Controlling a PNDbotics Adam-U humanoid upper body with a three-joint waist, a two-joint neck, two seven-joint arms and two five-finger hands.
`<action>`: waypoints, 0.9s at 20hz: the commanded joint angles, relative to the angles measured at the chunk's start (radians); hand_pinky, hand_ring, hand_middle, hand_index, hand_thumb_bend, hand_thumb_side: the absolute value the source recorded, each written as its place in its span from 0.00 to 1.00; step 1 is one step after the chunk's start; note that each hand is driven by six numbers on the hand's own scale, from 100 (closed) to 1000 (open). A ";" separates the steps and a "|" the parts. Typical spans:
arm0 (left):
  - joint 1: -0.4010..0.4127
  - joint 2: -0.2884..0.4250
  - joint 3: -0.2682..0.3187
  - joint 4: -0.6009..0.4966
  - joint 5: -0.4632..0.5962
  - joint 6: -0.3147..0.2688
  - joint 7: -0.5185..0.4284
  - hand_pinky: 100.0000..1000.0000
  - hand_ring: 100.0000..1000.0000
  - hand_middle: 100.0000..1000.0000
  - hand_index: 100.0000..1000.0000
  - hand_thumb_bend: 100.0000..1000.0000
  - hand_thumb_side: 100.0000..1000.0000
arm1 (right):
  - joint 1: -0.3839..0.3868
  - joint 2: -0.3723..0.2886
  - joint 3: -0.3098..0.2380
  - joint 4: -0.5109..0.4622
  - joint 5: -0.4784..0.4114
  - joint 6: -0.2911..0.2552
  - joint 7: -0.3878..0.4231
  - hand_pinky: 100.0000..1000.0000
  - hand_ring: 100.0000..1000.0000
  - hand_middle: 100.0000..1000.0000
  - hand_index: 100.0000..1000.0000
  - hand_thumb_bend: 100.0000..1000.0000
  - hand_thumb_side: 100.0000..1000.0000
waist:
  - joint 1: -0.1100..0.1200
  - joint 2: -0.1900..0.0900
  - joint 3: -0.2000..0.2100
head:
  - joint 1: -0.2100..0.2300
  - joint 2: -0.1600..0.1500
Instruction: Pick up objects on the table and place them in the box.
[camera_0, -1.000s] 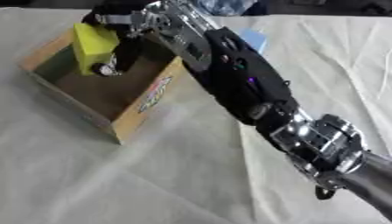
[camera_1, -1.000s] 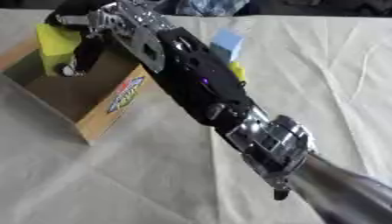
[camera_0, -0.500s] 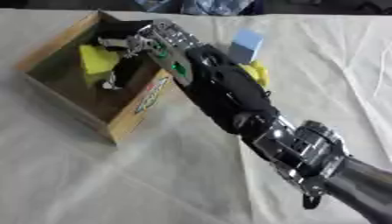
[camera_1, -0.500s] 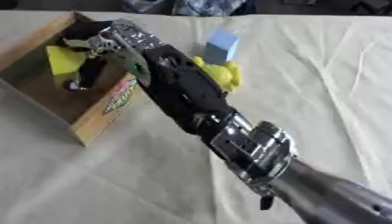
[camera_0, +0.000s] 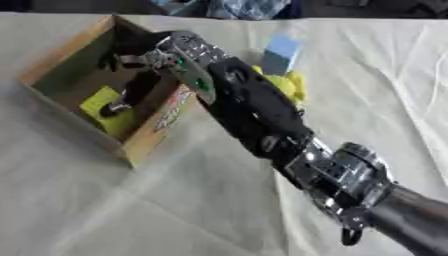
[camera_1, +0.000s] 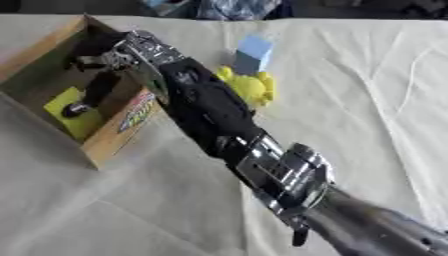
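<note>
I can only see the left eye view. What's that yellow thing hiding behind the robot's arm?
Observer: The right eye view shows nearly all of it. It's a lumpy yellow toy lying on the cloth, just nearer than the blue block.
Operator: Is the arm squashing it?
Observer: It doesn't look so. The right arm runs along the toy's left side, and the rest of the toy lies uncovered.

right hand filling box mouth, yellow block on floor, cloth open in front
</note>
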 joint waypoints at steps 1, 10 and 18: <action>-0.007 0.007 0.002 -0.014 0.004 0.000 -0.006 0.57 0.82 1.00 0.63 0.17 0.95 | -0.025 -0.003 -0.014 -0.008 0.021 0.002 -0.019 0.94 0.91 0.79 0.97 0.51 0.78 | 0.006 -0.018 0.000 | 0.000 -0.010; -0.003 0.010 0.006 -0.014 0.001 0.003 -0.007 0.57 0.82 1.00 0.63 0.17 0.95 | -0.019 -0.078 -0.015 -0.108 -0.085 0.012 -0.008 0.92 0.88 0.77 0.97 0.38 0.70 | 0.002 -0.021 -0.007 | 0.011 -0.007; 0.001 0.016 0.010 -0.014 -0.005 0.007 -0.005 0.57 0.82 1.00 0.63 0.17 0.95 | 0.026 -0.233 -0.026 -0.328 -0.326 0.094 0.065 0.91 0.86 0.75 0.97 0.24 0.64 | 0.001 -0.024 -0.020 | 0.033 -0.006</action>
